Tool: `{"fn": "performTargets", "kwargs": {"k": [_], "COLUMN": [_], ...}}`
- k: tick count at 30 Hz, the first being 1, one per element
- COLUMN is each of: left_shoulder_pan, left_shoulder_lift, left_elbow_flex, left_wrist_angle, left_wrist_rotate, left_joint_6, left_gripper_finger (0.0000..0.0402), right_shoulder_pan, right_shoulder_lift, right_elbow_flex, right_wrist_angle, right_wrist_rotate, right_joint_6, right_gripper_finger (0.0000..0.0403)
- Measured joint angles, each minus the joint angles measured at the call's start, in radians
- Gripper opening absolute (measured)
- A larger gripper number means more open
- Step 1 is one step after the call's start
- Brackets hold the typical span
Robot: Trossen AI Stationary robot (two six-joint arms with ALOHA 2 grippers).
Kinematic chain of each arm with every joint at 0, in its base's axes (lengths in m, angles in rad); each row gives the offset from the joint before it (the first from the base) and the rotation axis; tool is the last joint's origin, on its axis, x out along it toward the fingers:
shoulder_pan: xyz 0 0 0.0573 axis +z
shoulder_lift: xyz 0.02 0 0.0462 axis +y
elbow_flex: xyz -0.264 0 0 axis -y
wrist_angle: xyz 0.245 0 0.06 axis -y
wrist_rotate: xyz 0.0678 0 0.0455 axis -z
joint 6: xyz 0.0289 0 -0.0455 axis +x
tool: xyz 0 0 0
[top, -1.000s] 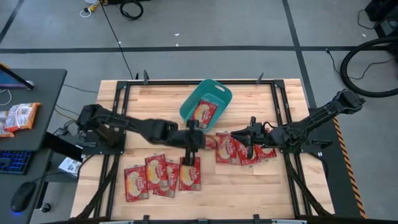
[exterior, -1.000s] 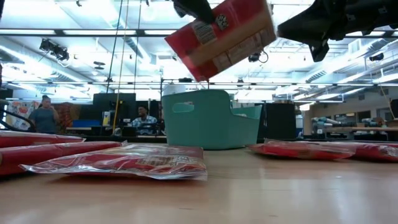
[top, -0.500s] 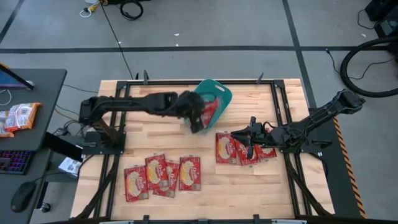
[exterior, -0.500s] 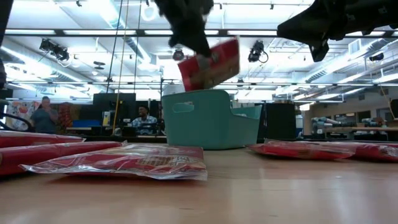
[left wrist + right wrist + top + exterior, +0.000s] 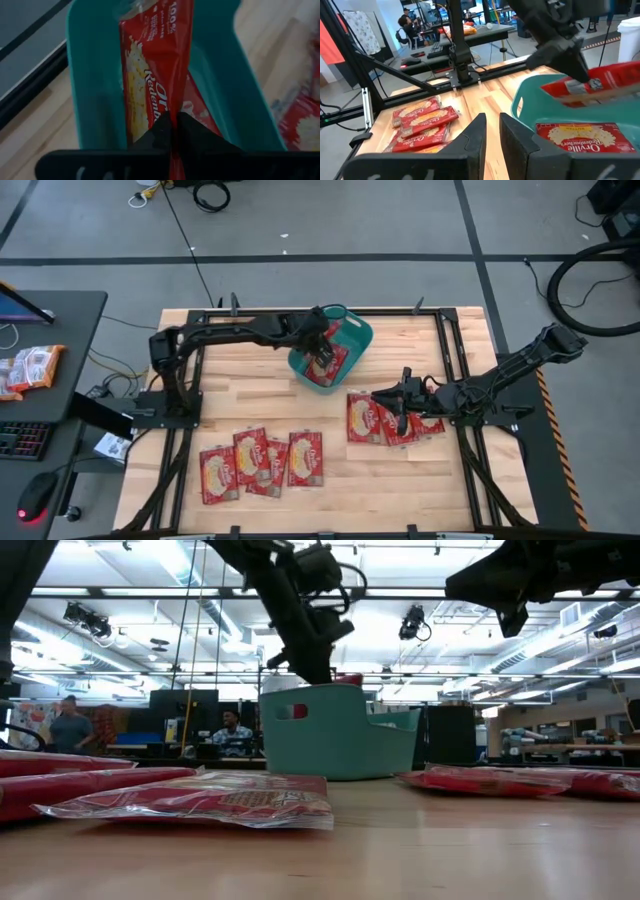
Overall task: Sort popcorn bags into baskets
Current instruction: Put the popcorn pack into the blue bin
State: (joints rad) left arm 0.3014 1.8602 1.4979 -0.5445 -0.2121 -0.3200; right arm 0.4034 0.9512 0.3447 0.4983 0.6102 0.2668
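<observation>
The teal basket (image 5: 352,332) stands near the table's far edge, with one red popcorn bag (image 5: 582,137) lying flat on its floor. My left gripper (image 5: 320,348) is over the basket (image 5: 90,90) and is shut on a second bag (image 5: 155,70), which reaches down inside it. Several more bags (image 5: 260,460) lie flat in a row by the near edge. A further group of bags (image 5: 368,420) lies right of centre. My right gripper (image 5: 400,412), open, hovers above that group. My left gripper pinches the bag's near end (image 5: 172,125) between its two fingers, coming from above and slanting down into the basket. The bag stands edge-on to the fingers, tilted, mostly below the rim (image 5: 345,678). Whether its free end touches the bag beneath, I cannot tell.
Black metal rails (image 5: 300,312) frame the wooden table (image 5: 250,395). A dark desk with a keyboard and packets (image 5: 30,370) stands off the table's left side. Bare wood lies between the basket and the bag groups. People (image 5: 70,725) sit in the room behind.
My left gripper has carried the bag from above the near row toward the far edge and lowered it into the basket. The bag, high in the air a second ago, now sits mostly below the rim.
</observation>
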Motion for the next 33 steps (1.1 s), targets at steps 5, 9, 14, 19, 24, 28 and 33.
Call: {"fn": "performTargets", "kwargs": {"k": [5,9,14,19,24,28,33], "left_shoulder_pan": [-0.001,-0.009,-0.027,-0.089,-0.198,-0.298,-0.419], "left_shoulder_lift": [0.021,0.016,-0.007,-0.046,-0.087,-0.090,-0.080], "left_elbow_flex": [0.000,0.000,0.018,0.049,0.051,0.050,0.050], "left_wrist_angle": [0.000,0.010,0.007,-0.020,-0.085,-0.186,-0.329], "left_wrist_rotate": [-0.016,-0.034,0.030,0.358,0.548,0.509,0.419], "left_joint_6": [0.017,0.031,0.147,0.389,0.539,0.573,0.557], "left_gripper_finger": [0.0060,0.0111,0.0163,0.0172,0.0166,0.0159,0.0156], "right_shoulder_pan": [0.000,0.000,0.000,0.000,0.000,0.000,0.000], "right_shoulder_lift": [0.000,0.000,0.000,0.000,0.000,0.000,0.000], "right_elbow_flex": [0.000,0.000,0.000,0.000,0.000,0.000,0.000], "right_wrist_angle": [-0.005,-0.004,-0.005,-0.006,-0.002,-0.002,-0.002], "right_wrist_rotate": [0.000,0.000,0.000,-0.001,-0.001,-0.001,-0.001], "right_joint_6": [0.000,0.000,0.000,-0.005,-0.005,-0.006,-0.006], "right_gripper_finger": [0.0059,0.0059,0.0059,0.0059,0.0059,0.0059,0.0059]}}
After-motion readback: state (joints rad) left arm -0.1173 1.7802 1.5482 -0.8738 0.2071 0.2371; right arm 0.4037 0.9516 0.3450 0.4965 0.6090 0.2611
